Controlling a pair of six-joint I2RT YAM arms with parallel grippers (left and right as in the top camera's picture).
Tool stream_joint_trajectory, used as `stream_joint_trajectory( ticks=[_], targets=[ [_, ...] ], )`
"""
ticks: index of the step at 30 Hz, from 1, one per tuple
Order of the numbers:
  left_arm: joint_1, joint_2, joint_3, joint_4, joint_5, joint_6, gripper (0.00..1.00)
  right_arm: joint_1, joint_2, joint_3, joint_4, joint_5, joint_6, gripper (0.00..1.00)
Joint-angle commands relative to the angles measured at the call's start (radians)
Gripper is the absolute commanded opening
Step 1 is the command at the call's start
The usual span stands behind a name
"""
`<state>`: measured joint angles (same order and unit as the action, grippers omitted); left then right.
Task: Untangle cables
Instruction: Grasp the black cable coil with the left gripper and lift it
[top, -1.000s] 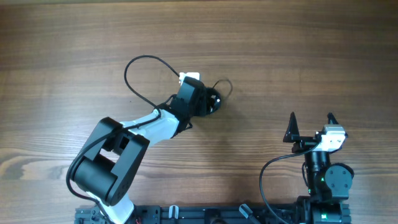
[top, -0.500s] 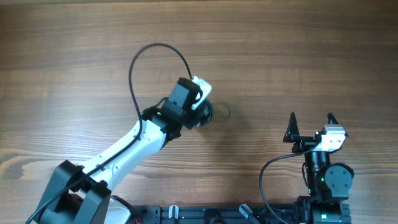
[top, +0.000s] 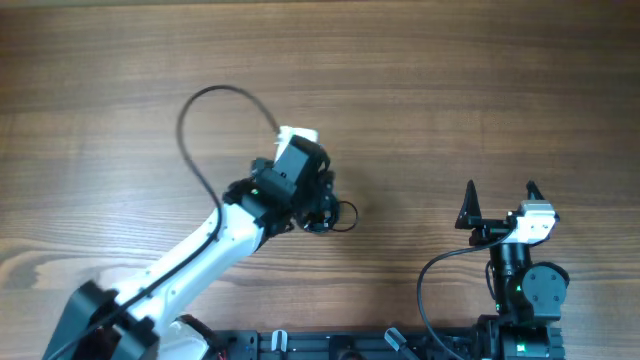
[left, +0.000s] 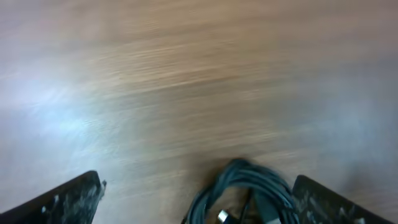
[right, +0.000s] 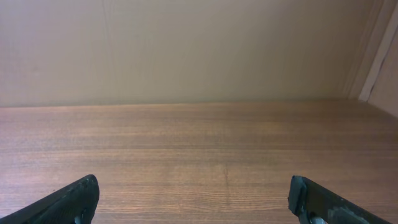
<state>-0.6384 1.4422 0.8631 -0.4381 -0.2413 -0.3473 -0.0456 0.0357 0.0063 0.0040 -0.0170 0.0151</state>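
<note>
Nearest, by the near right corner of the table, the right gripper sits parked with its fingers spread and nothing between them. Farther in, about mid-table, the left gripper hangs over the cables, a small knotted black bundle. The blurred wrist view shows its fingers wide apart with the bundle low between them, so it is released, not clenched. Over the last second this gripper and the bundle have both shifted toward the near edge, and the knot looks as tight as before, with one small loop poking out. I judge it was dragged rather than loosened, so untangling has barely begun. Beyond, the arm's own thick wire arcs toward the far edge.
</note>
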Motion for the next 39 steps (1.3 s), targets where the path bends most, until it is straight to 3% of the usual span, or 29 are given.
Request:
stream_joint_trajectory(
  ticks=[1, 4, 7, 9, 10, 14, 16, 18, 20, 26, 28, 30, 34, 39],
  targets=[
    [0.014, -0.051, 0.001, -0.086, -0.051, -0.401, 1.0, -0.004, 0.0, -0.001, 0.003, 0.02, 0.014, 1.0],
    [0.014, -0.038, -0.003, -0.139, -0.012, -0.394, 1.0, -0.004, 0.0, -0.001, 0.003, 0.02, 0.013, 1.0],
    [0.027, -0.015, -0.033, -0.14, -0.009, -0.505, 0.77, -0.004, 0.0, -0.001, 0.003, 0.02, 0.014, 1.0],
    [0.04, 0.019, -0.046, -0.134, -0.009, -0.547, 0.71, -0.004, 0.0, -0.001, 0.003, 0.019, 0.013, 1.0],
    [0.041, 0.035, -0.046, -0.121, -0.01, -0.495, 0.69, -0.004, 0.0, -0.001, 0.003, 0.02, 0.013, 1.0],
    [0.04, 0.089, -0.046, -0.006, 0.043, 0.021, 0.71, -0.004, 0.0, -0.001, 0.003, 0.02, 0.014, 1.0],
    [0.041, 0.1, -0.046, -0.001, 0.043, 0.084, 0.71, -0.004, 0.0, -0.001, 0.003, 0.02, 0.014, 1.0],
    [0.041, 0.113, -0.046, 0.001, 0.074, 0.086, 0.65, -0.004, 0.0, -0.001, 0.003, 0.02, 0.013, 1.0],
    [0.041, 0.131, -0.046, 0.001, 0.121, 0.086, 0.53, -0.004, 0.0, -0.001, 0.003, 0.02, 0.013, 1.0],
    [0.041, 0.232, -0.046, 0.001, 0.223, 0.094, 0.52, -0.004, 0.0, -0.001, 0.003, 0.02, 0.014, 1.0],
    [0.041, 0.266, -0.046, 0.0, 0.227, 0.106, 0.46, -0.004, 0.0, -0.001, 0.003, 0.02, 0.013, 1.0],
    [0.042, 0.277, -0.046, -0.003, 0.224, 0.109, 0.04, -0.004, 0.0, -0.001, 0.003, 0.019, 0.014, 1.0],
    [0.042, 0.216, -0.031, -0.042, 0.148, 0.109, 0.04, -0.004, 0.0, -0.001, 0.003, 0.019, 0.013, 1.0],
    [0.041, -0.003, 0.017, -0.144, 0.143, 0.109, 0.04, -0.004, 0.0, -0.001, 0.003, 0.019, 0.014, 1.0]
  ],
)
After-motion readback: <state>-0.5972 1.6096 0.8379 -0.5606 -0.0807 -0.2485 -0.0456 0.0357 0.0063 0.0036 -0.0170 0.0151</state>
